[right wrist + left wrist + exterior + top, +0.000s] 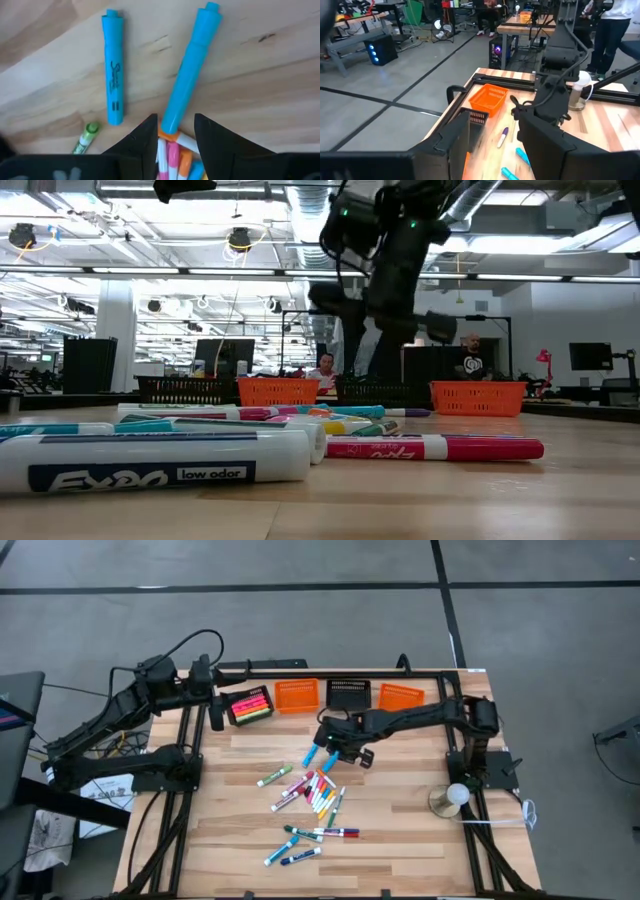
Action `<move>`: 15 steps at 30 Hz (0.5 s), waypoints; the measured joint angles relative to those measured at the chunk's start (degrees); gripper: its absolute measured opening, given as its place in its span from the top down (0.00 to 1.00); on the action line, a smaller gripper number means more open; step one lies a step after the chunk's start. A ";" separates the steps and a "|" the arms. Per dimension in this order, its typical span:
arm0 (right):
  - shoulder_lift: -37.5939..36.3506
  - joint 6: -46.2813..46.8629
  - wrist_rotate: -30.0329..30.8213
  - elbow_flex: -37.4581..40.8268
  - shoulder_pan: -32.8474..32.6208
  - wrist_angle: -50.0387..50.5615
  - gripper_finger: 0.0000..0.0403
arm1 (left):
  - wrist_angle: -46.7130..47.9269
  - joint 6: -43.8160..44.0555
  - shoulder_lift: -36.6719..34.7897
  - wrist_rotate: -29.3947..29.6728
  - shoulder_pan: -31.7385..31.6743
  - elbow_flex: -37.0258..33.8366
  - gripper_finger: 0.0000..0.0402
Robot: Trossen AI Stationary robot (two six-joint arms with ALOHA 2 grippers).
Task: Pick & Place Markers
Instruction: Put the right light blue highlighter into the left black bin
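Note:
Many markers (318, 792) lie loose on the wooden table, most in a heap at the middle and some nearer the front (305, 840). Two light-blue markers (112, 75) (189, 65) lie side by side just beyond the heap. My right gripper (176, 122) (335, 748) points down over them, open, one finger on each side of the right-hand blue marker's near end; whether a finger touches it I cannot tell. My left gripper (495, 145) (217, 710) waits open at the far left, beside a black basket (250, 705) holding pink, orange and yellow markers.
Along the far edge stand an orange basket (297, 695), a black basket (348, 692) and another orange basket (400, 695). A white round object on a disc base (455, 795) sits near the right arm's base. Bare wood lies at the table's front right.

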State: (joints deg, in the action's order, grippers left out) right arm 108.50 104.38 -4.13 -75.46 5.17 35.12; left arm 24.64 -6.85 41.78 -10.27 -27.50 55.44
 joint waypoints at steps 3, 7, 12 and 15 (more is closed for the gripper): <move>0.71 0.68 -0.81 0.04 0.74 0.54 0.71 | 0.00 0.00 0.00 -0.04 0.02 0.00 0.57; 0.91 1.98 -0.12 -0.02 1.42 0.44 0.71 | 0.00 0.00 0.00 -0.04 0.02 0.00 0.57; 2.16 2.54 -0.43 -0.02 1.73 0.11 0.71 | 0.04 0.00 0.00 -0.04 0.02 0.00 0.57; 2.65 3.59 -0.52 0.00 1.72 0.43 0.71 | 0.04 0.00 0.00 -0.06 0.02 0.00 0.57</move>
State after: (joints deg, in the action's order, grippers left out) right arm 111.15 107.97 -4.64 -75.46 6.90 35.55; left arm 24.69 -6.85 41.78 -10.33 -27.49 55.44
